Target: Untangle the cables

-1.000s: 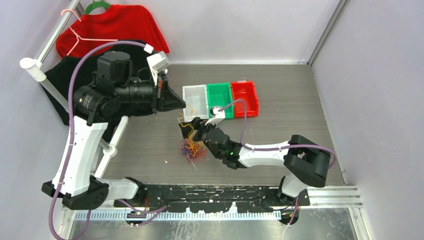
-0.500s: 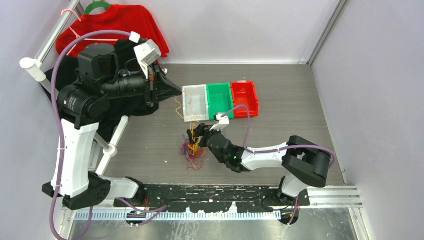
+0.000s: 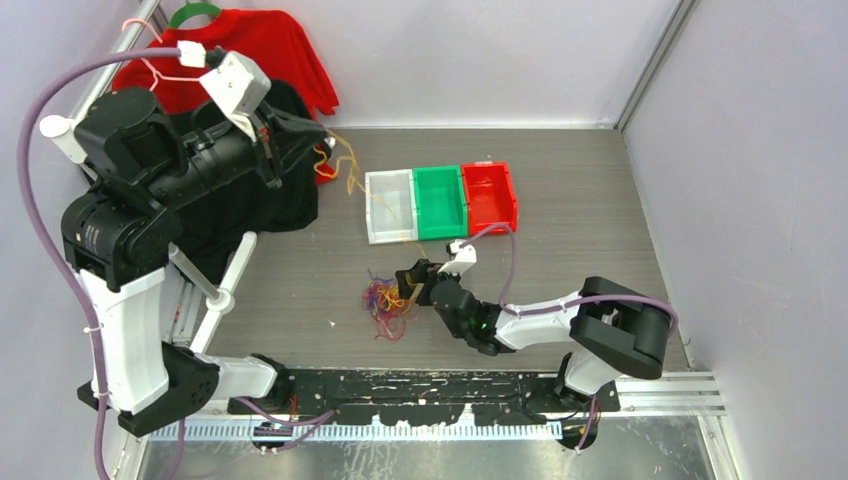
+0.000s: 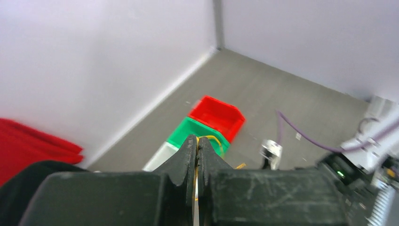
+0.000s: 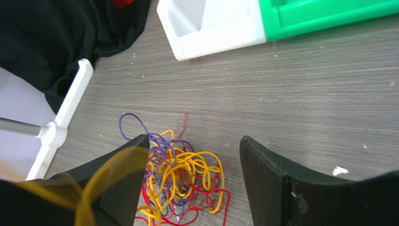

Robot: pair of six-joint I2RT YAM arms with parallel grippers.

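The cables (image 3: pixel 385 300) lie as a small tangle of yellow-orange, red and purple threads on the table, also visible in the right wrist view as the tangle (image 5: pixel 183 176). My right gripper (image 3: pixel 412 274) is low beside it and open (image 5: pixel 194 140), with the tangle just ahead between the fingers. A blurred yellow strand (image 5: pixel 106 176) crosses its left finger. My left gripper (image 3: pixel 322 148) is raised at the back left and shut (image 4: pixel 197 140) on one yellow-orange cable (image 3: pixel 347 166), which hangs from it as a loop (image 4: pixel 215 139).
White bin (image 3: pixel 390 205), green bin (image 3: pixel 440 200) and red bin (image 3: pixel 490 195) stand in a row behind the tangle. Black cloth (image 3: pixel 235 205) and a red shirt (image 3: pixel 245 50) hang on a white rack (image 3: pixel 205 290) at the left.
The left arm has swung up and back to the left, drawing the yellow-orange cable away from the tangle. The right gripper has slid nearer and to the right, staying open.
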